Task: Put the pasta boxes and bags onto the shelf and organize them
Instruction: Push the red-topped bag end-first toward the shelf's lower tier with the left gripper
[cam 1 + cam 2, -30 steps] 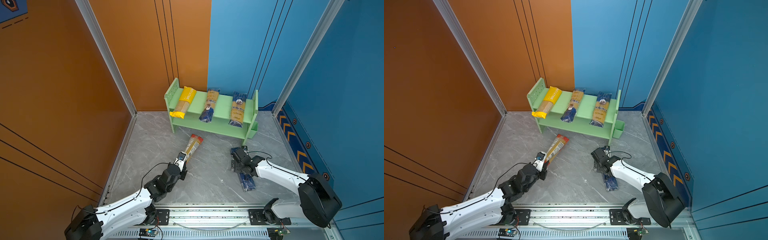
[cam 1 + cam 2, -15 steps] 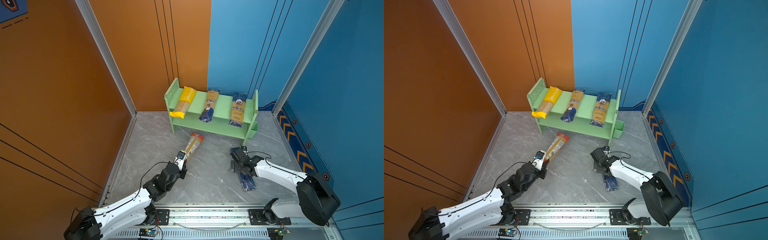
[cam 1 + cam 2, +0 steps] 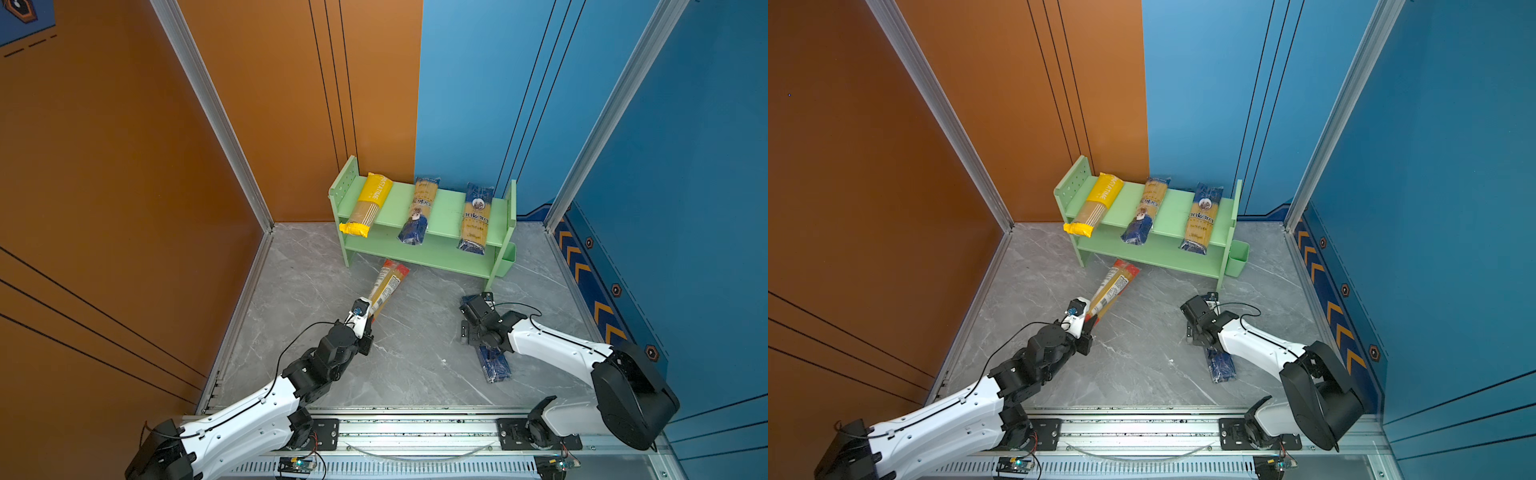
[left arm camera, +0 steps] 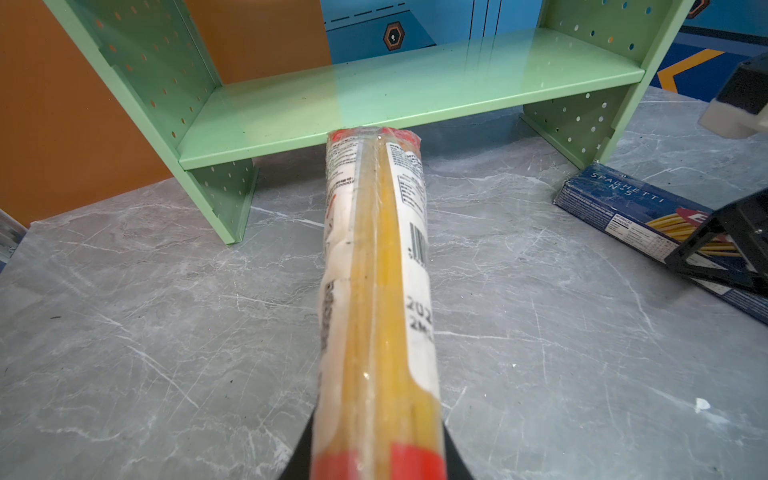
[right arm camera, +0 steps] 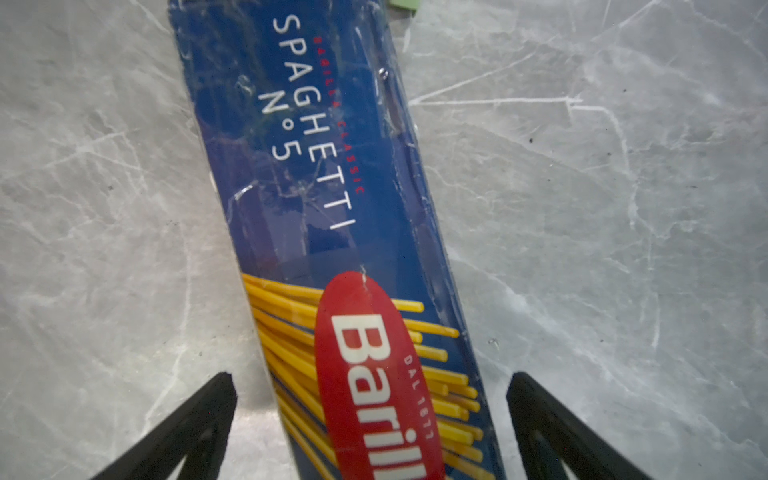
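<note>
While I watch both top views, my left end effector (image 3: 371, 318) is clamped on the near end of the red-ended pack (image 3: 387, 286), whose far end points at the shelf (image 3: 444, 210) and ends just short of its lower tier. On the top tier lie the yellow pack (image 3: 368, 203), the middle ankara pack (image 3: 419, 214) and the right ankara pack (image 3: 476, 218), each overhanging the front edge. Further right, my right end effector (image 5: 370, 376) stands apart, its fingers either side of the Barilla pack (image 5: 332, 187) without touching it; that pack lies flat on the desk (image 3: 415, 365) before the shelf's right leg.
</note>
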`<state>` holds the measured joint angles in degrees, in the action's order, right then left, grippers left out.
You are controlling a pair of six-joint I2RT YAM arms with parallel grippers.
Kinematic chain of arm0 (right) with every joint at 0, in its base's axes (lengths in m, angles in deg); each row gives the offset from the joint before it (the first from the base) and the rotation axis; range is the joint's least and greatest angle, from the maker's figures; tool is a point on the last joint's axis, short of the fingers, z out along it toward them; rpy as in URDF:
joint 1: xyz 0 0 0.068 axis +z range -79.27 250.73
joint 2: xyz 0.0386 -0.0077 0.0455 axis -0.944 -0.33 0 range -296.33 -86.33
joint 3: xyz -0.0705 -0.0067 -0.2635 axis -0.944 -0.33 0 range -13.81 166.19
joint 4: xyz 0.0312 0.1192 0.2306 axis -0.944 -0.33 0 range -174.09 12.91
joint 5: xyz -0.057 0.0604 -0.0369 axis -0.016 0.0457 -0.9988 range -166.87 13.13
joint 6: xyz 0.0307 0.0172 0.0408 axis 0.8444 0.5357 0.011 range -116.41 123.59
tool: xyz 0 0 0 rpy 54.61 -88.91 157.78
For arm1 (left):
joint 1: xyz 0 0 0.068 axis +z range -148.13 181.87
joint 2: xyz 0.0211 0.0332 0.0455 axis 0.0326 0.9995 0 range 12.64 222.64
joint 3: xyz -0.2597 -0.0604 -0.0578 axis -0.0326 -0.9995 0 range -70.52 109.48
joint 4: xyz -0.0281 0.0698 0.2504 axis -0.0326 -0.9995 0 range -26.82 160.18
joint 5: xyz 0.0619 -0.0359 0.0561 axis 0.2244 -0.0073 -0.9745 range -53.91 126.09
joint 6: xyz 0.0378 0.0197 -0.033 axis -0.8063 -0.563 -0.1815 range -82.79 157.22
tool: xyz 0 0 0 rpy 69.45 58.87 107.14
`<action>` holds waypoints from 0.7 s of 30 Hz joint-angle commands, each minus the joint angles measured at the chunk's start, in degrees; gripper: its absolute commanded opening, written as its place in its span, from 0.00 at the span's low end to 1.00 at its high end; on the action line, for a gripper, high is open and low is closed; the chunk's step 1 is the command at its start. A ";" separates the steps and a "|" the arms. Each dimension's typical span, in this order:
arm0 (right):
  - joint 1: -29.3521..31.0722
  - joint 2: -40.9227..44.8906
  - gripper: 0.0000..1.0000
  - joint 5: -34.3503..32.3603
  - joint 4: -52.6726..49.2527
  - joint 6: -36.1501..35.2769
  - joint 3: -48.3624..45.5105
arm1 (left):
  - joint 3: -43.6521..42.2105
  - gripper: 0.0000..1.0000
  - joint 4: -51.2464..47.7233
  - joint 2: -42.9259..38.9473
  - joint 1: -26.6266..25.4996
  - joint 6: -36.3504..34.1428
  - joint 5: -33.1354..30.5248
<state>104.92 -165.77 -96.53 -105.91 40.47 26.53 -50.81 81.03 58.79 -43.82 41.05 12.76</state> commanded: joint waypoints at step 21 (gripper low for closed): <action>0.86 -1.71 1.00 0.13 0.69 -0.58 1.94 | 7.18 0.00 9.67 -1.80 0.94 -3.68 -1.91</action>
<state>105.36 -166.82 -96.50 -105.34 40.45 27.18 -48.54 80.86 57.52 -43.60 39.19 12.56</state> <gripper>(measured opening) 0.993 0.234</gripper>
